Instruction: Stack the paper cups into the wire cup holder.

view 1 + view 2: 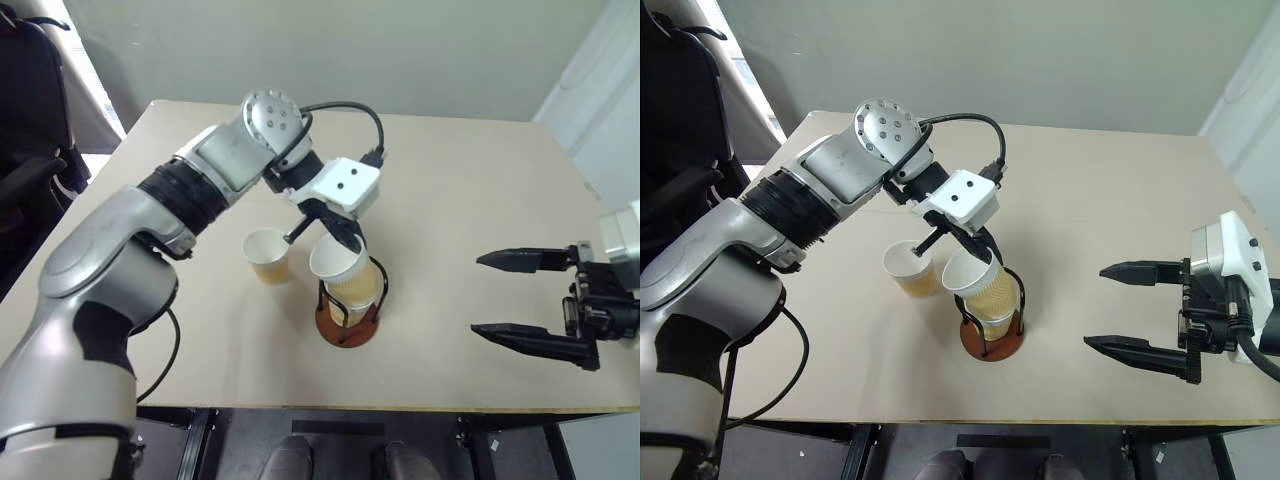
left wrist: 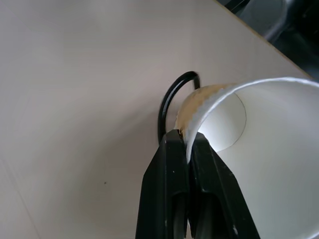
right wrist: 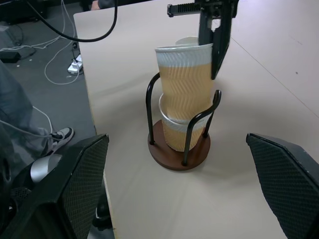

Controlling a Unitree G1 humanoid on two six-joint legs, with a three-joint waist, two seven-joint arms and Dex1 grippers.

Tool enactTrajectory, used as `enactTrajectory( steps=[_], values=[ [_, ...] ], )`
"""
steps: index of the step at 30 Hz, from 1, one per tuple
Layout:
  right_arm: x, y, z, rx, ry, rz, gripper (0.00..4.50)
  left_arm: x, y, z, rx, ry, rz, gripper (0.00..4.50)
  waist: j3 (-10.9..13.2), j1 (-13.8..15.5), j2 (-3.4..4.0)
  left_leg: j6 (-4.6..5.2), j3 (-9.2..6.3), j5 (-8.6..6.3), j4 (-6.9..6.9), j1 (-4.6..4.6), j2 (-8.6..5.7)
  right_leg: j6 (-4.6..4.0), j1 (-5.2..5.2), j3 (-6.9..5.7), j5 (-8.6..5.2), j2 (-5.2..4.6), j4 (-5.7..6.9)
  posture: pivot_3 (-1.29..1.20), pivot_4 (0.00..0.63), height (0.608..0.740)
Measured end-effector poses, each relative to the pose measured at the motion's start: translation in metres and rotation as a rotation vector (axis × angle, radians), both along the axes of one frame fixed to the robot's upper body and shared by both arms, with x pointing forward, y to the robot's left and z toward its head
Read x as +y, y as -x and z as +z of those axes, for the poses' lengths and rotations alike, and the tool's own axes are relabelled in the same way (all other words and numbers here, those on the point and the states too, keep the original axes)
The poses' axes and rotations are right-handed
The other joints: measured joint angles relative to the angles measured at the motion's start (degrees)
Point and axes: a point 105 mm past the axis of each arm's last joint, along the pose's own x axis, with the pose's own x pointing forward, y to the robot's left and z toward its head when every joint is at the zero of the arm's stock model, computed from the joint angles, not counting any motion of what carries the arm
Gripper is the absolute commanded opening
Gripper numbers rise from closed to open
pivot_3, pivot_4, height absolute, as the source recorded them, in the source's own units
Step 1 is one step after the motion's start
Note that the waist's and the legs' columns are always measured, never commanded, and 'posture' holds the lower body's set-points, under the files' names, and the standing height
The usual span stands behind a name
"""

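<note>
Plain beige tabletop [image 1: 450,210], pale wall behind, cables on the floor beside it. Left gripper [image 1: 350,243] pinches a tan-orange paper cup [image 3: 187,79] rim inside the black-wire cup holder [image 3: 178,149]; right gripper [image 1: 1135,310] gapes wide near the front edge, lots of bare table around

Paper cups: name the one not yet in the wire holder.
The paper cup standing alone on the table; the other two are nested in the holder.

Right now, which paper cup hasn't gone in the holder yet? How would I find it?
Start at the beige table and find the round reddish-brown wire cup holder near its front edge. Just beside it, on the robot's left, stands a tan paper cup. It alone sits on bare tabletop, outside the wires, untouched.
</note>
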Motion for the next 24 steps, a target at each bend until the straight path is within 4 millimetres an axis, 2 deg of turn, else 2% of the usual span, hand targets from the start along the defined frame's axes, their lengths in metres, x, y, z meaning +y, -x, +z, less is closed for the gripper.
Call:
enactTrajectory(
  steps=[6, 17, 20, 24],
  values=[
    [-0.0003, -0.0005, -0.0002, -0.001, -0.001, -0.006, 4.50, 0.0066, -0.0008, -0.0018, -0.007, -0.020, 0.002, 0.01, 0.00, 0.04, 0.00, 0.01, 0.00, 0.00, 0.00, -0.02, -0.01, 0.01, 0.00, 0.00, -0.01, 0.00, -0.01, 0.00, 0.150, 0.740],
    [0.0002, -0.0011, 0.0001, -0.005, -0.006, -0.015, 4.50, 0.0050, 0.0022, -0.0066, -0.020, -0.069, -0.038, 0.01, 0.00, 0.22, 0.00, 0.02, 0.00, -0.01, 0.01, -0.03, -0.03, 0.03, 0.01, 0.00, -0.01, -0.02, -0.01, 0.00, 0.150, 0.740],
    [0.0004, -0.0013, 0.0004, -0.005, -0.009, -0.018, 4.50, 0.0032, 0.0023, -0.0084, -0.016, -0.074, -0.042, 0.58, 0.00, 0.26, 0.00, 0.02, 0.00, -0.01, 0.02, -0.03, -0.04, 0.03, 0.01, -0.01, -0.01, -0.02, 0.00, 0.00, 0.150, 0.740],
    [0.0009, -0.0012, 0.0002, -0.005, -0.009, -0.019, 4.50, -0.0006, 0.0009, -0.0096, -0.017, -0.073, -0.046, 2.00, 0.00, 0.29, 0.00, 0.02, 0.00, -0.01, 0.04, -0.05, -0.04, 0.04, 0.01, -0.01, -0.01, -0.02, 0.00, 0.00, 0.150, 0.740]
  ],
)
